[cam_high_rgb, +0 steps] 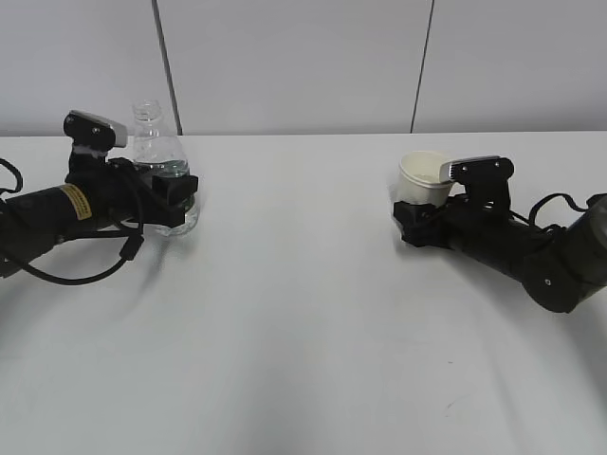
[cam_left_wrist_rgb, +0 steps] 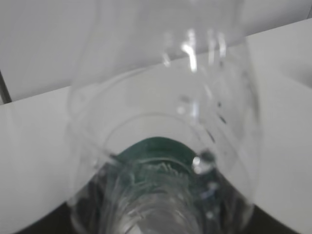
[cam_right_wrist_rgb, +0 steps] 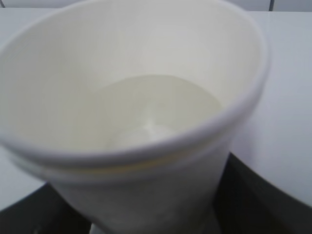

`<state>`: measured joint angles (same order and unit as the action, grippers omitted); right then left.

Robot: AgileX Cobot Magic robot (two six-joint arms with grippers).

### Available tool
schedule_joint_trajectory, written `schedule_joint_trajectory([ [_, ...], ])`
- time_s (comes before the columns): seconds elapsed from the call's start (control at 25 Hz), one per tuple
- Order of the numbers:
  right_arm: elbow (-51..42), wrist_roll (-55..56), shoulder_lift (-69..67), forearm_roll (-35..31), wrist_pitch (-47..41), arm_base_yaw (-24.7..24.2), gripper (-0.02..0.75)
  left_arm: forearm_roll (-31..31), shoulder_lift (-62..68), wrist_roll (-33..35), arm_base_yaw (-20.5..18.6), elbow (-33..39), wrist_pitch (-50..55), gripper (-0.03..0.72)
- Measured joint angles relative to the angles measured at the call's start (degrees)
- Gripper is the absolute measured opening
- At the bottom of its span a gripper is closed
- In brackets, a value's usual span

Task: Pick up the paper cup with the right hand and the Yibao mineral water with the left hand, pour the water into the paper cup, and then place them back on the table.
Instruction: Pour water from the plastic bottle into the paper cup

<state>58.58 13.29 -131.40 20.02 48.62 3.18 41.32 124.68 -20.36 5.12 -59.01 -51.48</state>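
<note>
Exterior view first: one bottle (cam_high_rgb: 159,171) stands upright at the left of the table (cam_high_rgb: 303,313), and one cup (cam_high_rgb: 424,180) stands at the right, well apart from it. The left pincer (cam_high_rgb: 180,201) sits around the bottle's lower body at the green label; the right pincer (cam_high_rgb: 410,216) sits around the cup's lower half. Both look closed on their things, though neither thing appears lifted off the table — the bottle's base seems to rest on it. Two arms, one bottle, one cup, nothing else to count.

Left wrist view: the bottle (cam_left_wrist_rgb: 165,146) fills the frame, clear and capless, its label at the bottom. Thin plastic like this probably gives under a hard squeeze, and with no cap a squeeze could push water out; the banded middle looks the stiffest place to hold. The water likely makes it the heavier of the two.

Right wrist view: the cup (cam_right_wrist_rgb: 136,122) is seen from above the rim, its inside pale; whether it holds water I cannot tell. Paper walls are light and crush easily — a hold low on the taper, gently, seems safest.
</note>
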Motion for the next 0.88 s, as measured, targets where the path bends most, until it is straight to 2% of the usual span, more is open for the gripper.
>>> schedule_joint_trajectory([
  [0.88,0.0,-0.22,-0.81,-0.86,1.58,0.0,0.513,0.0,0.0,0.0,0.05,0.0,0.0,0.322],
])
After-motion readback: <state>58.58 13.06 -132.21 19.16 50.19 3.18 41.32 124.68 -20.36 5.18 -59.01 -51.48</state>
